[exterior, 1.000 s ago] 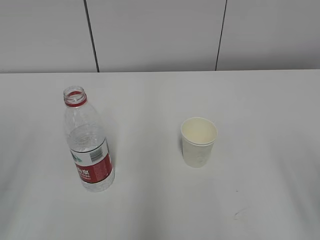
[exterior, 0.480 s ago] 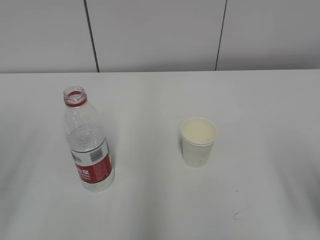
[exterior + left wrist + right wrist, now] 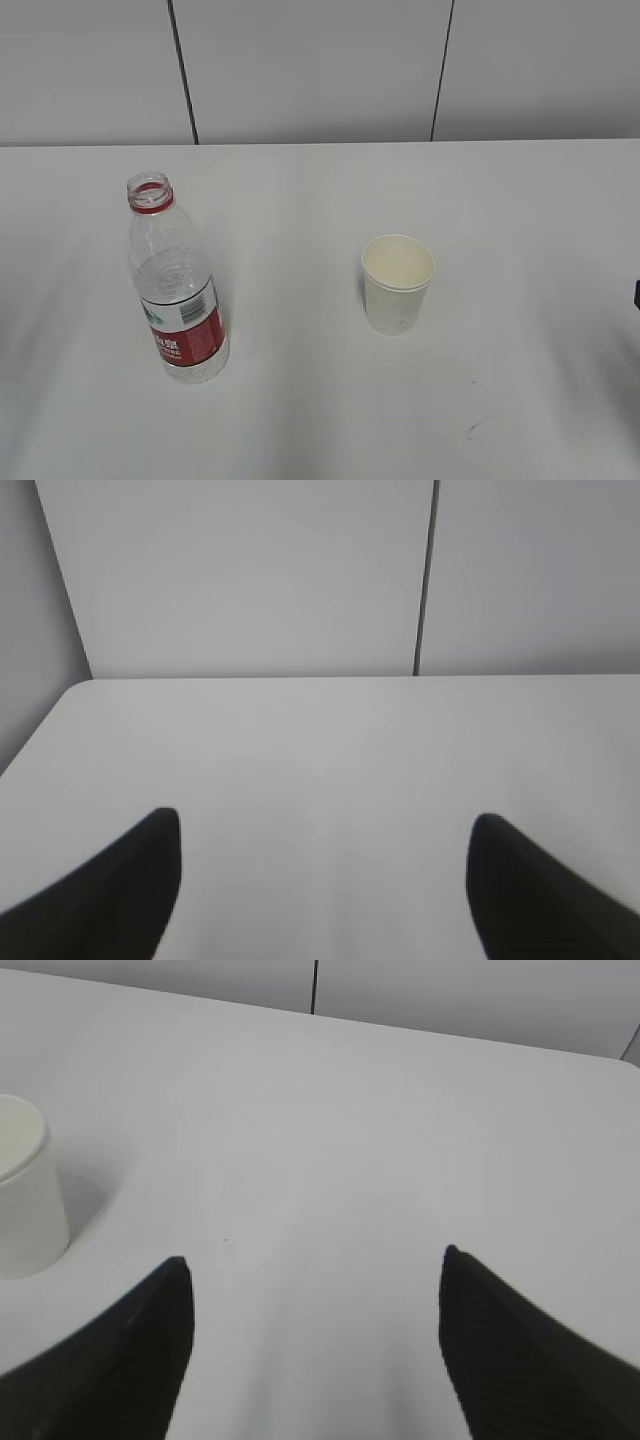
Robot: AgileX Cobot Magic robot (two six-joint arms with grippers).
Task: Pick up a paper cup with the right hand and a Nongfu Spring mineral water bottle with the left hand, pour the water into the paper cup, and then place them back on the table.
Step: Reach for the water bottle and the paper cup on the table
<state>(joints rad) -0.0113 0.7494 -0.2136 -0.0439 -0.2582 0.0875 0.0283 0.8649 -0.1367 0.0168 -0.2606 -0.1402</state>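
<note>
The Nongfu Spring mineral water bottle (image 3: 178, 285) stands upright and uncapped on the left of the table (image 3: 300, 190), with water (image 3: 172, 276) in its lower part. The paper cup (image 3: 397, 283) stands upright to its right and looks empty. In the right wrist view the paper cup (image 3: 22, 1190) sits at the left edge, ahead and left of my right gripper (image 3: 314, 1256), which is open and holds nothing. My left gripper (image 3: 325, 818) is open over bare table (image 3: 320, 740); neither bottle nor cup shows in its view. A dark sliver of the right hand (image 3: 637, 293) shows at the exterior view's right edge.
Grey wall panels with dark seams (image 3: 182, 70) rise behind the table's far edge. A small dark scuff (image 3: 476, 428) marks the tabletop near the front right. The table's left corner (image 3: 75, 690) shows in the left wrist view.
A dark sliver of the right arm has appeared at the right edge of the exterior view. Bottle and cup have not moved.
</note>
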